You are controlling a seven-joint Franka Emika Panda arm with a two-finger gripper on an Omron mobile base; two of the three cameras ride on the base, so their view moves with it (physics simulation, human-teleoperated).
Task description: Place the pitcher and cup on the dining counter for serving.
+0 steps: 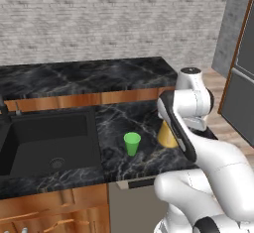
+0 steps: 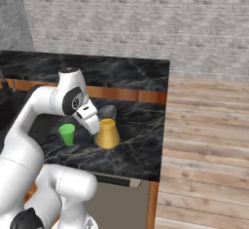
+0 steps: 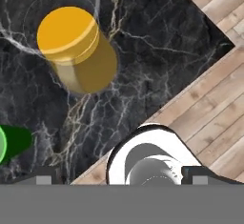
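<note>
1. We count one pitcher [image 3: 76,51], upper left of the hand view: amber-yellow, translucent, round, wider at the base than the rim, upright on the lower counter [image 1: 144,118].
2. We count one cup [image 1: 132,143], centre of the left base view: small, bright green, tapered, no handle, apart from the pitcher.
3. Both counters are black marble with white veins; the raised dining counter [image 1: 84,76] sits on a brown wooden panel and carries neither vessel.
4. One black sink [image 1: 47,143] lies at lower left of the left base view.
5. The hand [image 3: 121,175] hangs off to the side of the pitcher, fingers [image 3: 45,175] spread wide, pinching nothing.
</note>
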